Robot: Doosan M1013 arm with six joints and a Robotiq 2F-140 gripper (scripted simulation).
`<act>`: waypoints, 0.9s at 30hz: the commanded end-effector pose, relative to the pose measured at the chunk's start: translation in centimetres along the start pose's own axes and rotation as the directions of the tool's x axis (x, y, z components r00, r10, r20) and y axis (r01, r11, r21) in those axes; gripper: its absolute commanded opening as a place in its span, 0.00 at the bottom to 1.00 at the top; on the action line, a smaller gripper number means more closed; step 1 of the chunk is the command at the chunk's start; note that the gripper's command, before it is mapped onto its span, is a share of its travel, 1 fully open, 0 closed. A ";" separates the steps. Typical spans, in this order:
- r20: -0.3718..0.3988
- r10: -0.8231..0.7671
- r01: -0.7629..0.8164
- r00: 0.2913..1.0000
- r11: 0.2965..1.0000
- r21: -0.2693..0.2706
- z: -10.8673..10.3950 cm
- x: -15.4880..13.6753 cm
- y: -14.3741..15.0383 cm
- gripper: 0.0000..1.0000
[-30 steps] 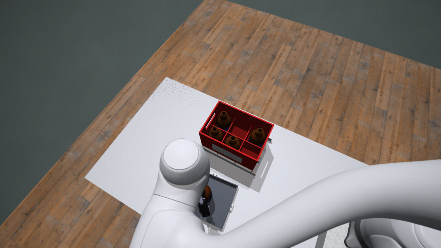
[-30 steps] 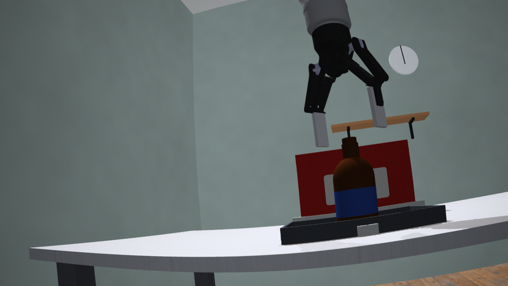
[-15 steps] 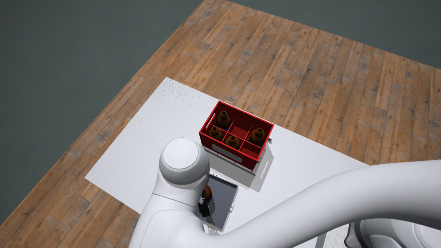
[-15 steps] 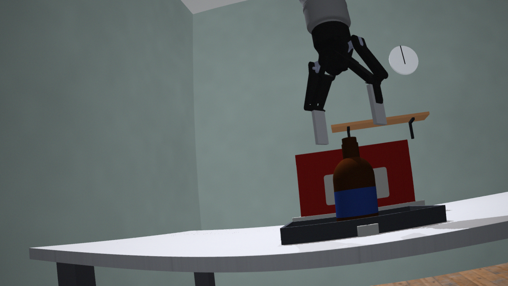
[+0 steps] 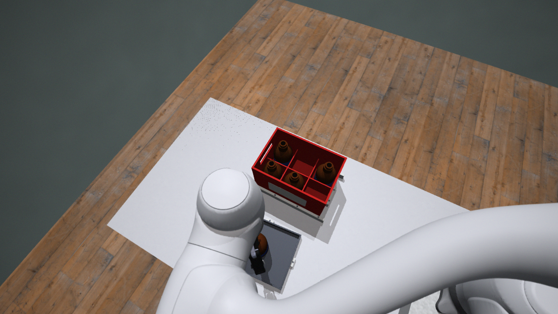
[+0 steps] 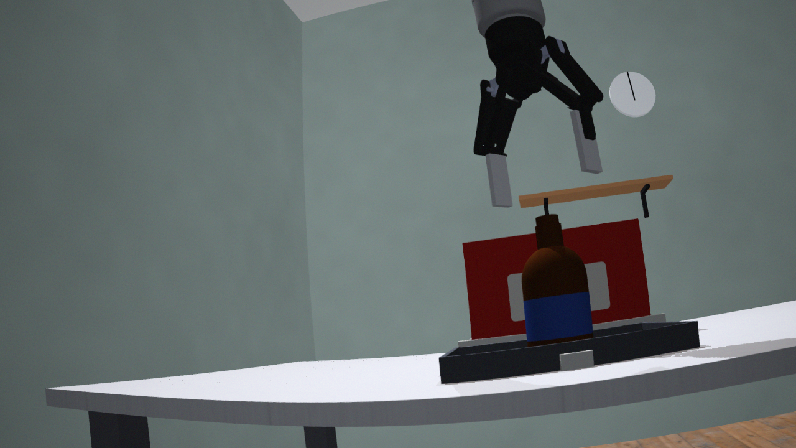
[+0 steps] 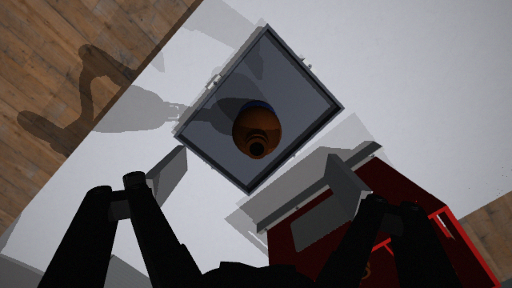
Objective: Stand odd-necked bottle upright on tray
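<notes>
Brown Bottle Upright on Tray, Four Others in Crate

A brown bottle with a blue label band (image 5: 261, 243) (image 6: 556, 278) (image 7: 257, 126) stands upright inside the shallow, dark grey rectangular tray (image 5: 286, 269) (image 6: 500, 362) (image 7: 298, 58), right of centre in the lower part of the exterior frame. The black two-finger end effector with flat grey fingertips (image 6: 545, 186) is released, its fingers spread wide above the bottle's mouth and apart from it.

Near the tray, the red box-shaped crate with dividers (image 5: 327, 202) (image 6: 484, 295) (image 7: 474, 248) sits on the white flat surface (image 5: 163, 187) (image 6: 250, 384) (image 7: 400, 72). In the middle of the top frame, four brown bottles stand in separate crate compartments: one upper left, one lower left, one lower middle and one upper right. The upper-middle and lower-right compartments have none. Neck thickness differences are too small to tell.
</notes>
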State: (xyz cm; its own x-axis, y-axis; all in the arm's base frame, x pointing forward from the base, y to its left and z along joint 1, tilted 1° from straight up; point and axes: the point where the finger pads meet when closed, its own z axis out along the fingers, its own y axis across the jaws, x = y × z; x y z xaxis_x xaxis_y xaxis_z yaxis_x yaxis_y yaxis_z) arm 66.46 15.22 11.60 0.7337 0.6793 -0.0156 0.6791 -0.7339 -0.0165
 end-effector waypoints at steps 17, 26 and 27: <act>0.000 0.000 0.000 1.000 1.000 0.000 -4.2 0.0 0.0 1.00; 0.000 0.000 0.000 1.000 1.000 0.000 -5.5 0.0 0.0 1.00; 0.000 0.000 0.000 1.000 1.000 0.000 -5.6 0.0 0.0 1.00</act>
State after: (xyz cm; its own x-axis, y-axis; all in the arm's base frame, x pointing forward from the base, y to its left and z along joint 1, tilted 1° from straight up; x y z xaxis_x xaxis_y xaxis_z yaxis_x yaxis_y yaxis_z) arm 66.59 15.21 17.02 0.7337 0.6793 -0.0156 0.6791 -0.7339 -0.0165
